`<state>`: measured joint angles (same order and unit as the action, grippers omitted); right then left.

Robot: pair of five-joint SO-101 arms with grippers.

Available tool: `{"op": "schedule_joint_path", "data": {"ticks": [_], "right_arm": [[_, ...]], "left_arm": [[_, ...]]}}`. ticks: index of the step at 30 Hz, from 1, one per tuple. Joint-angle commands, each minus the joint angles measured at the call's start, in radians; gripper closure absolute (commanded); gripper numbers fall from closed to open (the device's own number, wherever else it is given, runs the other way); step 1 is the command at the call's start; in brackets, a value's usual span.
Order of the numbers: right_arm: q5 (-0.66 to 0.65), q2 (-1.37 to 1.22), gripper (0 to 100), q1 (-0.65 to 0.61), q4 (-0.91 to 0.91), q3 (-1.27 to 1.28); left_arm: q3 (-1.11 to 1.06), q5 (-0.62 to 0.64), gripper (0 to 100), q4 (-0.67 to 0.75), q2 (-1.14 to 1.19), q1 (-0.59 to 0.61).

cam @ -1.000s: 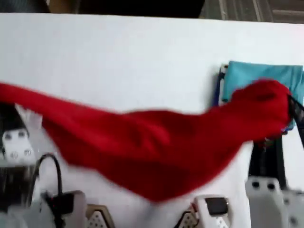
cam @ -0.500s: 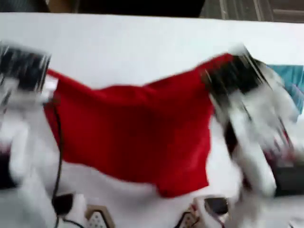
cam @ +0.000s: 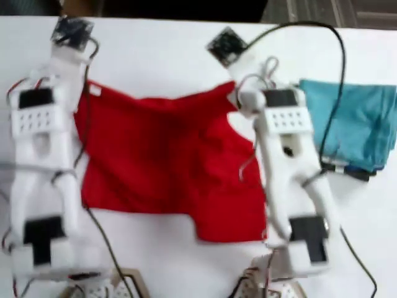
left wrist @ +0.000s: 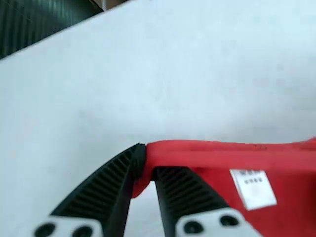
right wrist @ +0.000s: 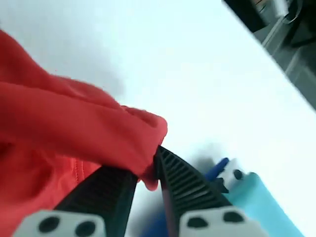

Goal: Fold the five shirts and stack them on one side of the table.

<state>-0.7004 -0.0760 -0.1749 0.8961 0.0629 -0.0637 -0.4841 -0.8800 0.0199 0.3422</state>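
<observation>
A red shirt (cam: 164,158) lies spread across the middle of the white table (cam: 155,56), between the two arms. My left gripper (left wrist: 143,160) is shut on the red shirt (left wrist: 222,163) at its far left corner, beside a white label (left wrist: 253,188). My right gripper (right wrist: 150,170) is shut on the red shirt (right wrist: 74,128) at its far right corner. In the high view the left arm (cam: 43,143) and the right arm (cam: 285,161) stretch away from the near edge. A folded teal shirt (cam: 353,121) lies at the right on top of a dark blue one (cam: 366,169).
Cables (cam: 310,37) loop over the right arm and trail toward the folded stack. The arm bases (cam: 124,285) stand at the table's near edge. The far strip of the table is bare white surface.
The red shirt went from hanging in the air, bunched, to lying spread flat on the table. Both arms swung away from the near edge with its corners.
</observation>
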Motion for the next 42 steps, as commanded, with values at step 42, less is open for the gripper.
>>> {"op": "schedule_joint_path", "data": {"ticks": [42], "right_arm": [[-0.040,0.059,97.8,-0.130,0.317,0.117]], "left_arm": [[0.084,-0.181,97,-0.486,0.069,-0.017]]}}
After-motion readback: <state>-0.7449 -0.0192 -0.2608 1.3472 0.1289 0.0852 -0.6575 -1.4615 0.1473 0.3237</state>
